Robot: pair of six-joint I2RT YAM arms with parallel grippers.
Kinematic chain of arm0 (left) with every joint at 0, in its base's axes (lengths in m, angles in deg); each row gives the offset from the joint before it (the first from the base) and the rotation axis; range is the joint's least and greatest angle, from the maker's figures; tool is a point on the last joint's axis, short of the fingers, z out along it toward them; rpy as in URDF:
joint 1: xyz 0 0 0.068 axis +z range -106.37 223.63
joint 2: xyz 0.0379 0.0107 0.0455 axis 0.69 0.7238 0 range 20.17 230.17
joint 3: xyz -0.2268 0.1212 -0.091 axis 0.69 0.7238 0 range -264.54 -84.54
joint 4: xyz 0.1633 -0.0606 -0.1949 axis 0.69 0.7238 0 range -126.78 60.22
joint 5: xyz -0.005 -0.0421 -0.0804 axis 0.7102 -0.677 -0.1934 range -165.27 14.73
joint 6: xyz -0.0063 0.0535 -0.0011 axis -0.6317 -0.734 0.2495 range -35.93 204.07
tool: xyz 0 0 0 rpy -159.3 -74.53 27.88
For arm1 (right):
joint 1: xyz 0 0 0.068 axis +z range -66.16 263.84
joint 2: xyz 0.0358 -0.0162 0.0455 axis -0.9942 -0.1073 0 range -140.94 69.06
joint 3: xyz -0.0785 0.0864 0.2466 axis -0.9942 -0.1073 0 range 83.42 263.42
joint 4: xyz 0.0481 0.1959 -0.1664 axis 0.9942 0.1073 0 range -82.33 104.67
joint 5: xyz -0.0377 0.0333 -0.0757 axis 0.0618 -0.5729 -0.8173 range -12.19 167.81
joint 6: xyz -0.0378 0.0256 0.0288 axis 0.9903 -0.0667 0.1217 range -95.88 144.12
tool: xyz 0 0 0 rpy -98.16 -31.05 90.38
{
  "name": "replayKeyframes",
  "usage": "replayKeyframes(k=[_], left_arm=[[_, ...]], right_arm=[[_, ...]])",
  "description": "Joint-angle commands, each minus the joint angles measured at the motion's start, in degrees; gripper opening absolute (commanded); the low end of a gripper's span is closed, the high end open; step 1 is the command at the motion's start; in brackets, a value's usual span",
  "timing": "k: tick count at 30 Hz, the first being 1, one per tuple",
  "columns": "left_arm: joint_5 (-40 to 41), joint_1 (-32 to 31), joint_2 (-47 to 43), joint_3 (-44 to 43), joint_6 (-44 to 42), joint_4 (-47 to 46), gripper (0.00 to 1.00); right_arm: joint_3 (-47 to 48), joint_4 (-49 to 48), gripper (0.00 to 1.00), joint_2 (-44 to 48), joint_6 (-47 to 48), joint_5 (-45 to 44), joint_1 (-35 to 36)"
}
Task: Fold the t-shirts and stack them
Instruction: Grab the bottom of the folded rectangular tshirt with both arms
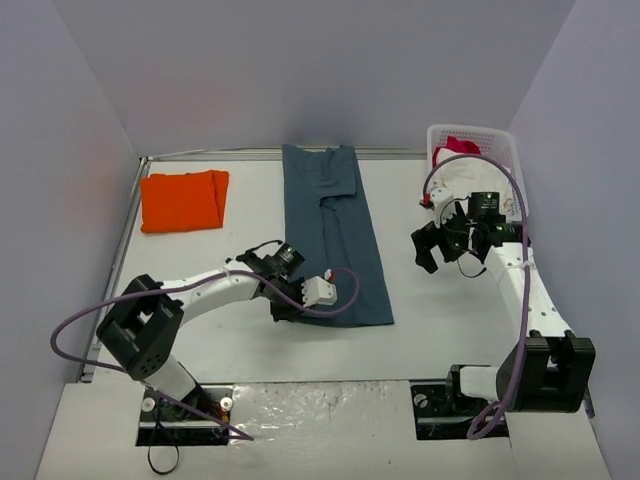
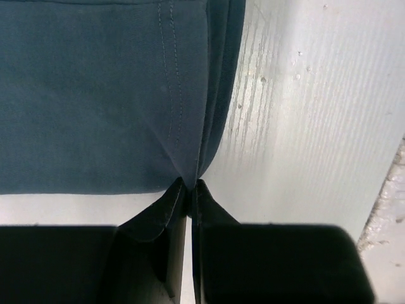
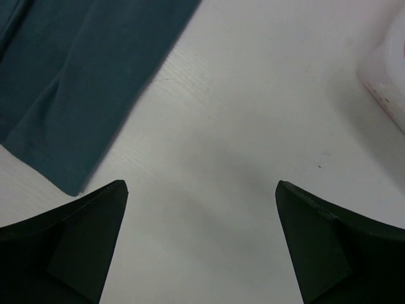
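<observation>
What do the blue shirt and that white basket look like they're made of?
The blue shirt looks like matte cloth, likely cotton: double stitching and soft folds show. The white basket is probably rigid plastic, judging by its slotted walls.

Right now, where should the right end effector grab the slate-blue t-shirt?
On the slate-blue t-shirt, probably the near right corner, coming in from the right. It lies flat as a long folded strip, the left end effector pinches the near left corner, and the open right end effector hovers on that side.
</observation>
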Motion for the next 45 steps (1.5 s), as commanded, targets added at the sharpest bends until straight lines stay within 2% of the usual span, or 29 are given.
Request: replayKeyframes(k=[1,2,4,8,10,11,16,21,28,36,45], left_arm=[[-8.47,3.15,2.02,-3.32,-2.68,6.48,0.02],[-9.78,3.77,2.46,-3.68,-3.03,7.02,0.02],[-10.93,5.17,3.16,-4.38,-3.74,8.51,0.02],[-12.60,6.58,3.87,-5.26,-4.35,9.83,0.02],[-13.92,7.29,4.31,-5.79,-4.79,10.62,0.02],[-14.19,7.99,4.40,-5.96,-4.79,10.71,0.02],[-16.47,10.45,3.87,-6.49,-3.21,10.36,0.02],[-19.37,12.48,5.36,-8.51,-3.30,12.38,0.02],[-20.16,12.83,8.00,-10.18,-3.74,13.88,0.02],[-21.04,13.88,8.79,-11.06,-4.18,14.84,0.02],[-21.83,14.41,9.23,-11.50,-4.36,15.72,0.02]], right_arm=[[-1.56,6.89,1.00,2.23,12.86,8.00,1.27],[-2.35,7.42,1.00,2.50,15.23,7.92,4.24],[-4.90,9.17,1.00,3.64,22.24,8.27,6.45],[-9.47,8.31,0.95,5.31,30.45,7.83,11.11],[-10.62,6.99,0.86,4.35,31.60,7.30,13.22],[-10.79,6.72,0.81,4.00,31.69,7.04,13.84],[-11.84,5.84,0.78,3.64,31.78,7.39,18.23],[-13.43,3.56,0.72,1.01,30.29,3.70,25.26],[-15.36,1.36,0.57,-1.27,25.80,-0.25,34.40],[-17.91,1.27,0.43,-2.95,24.75,-3.42,36.08],[-20.72,-1.18,0.42,-3.38,23.52,-5.09,36.26]])
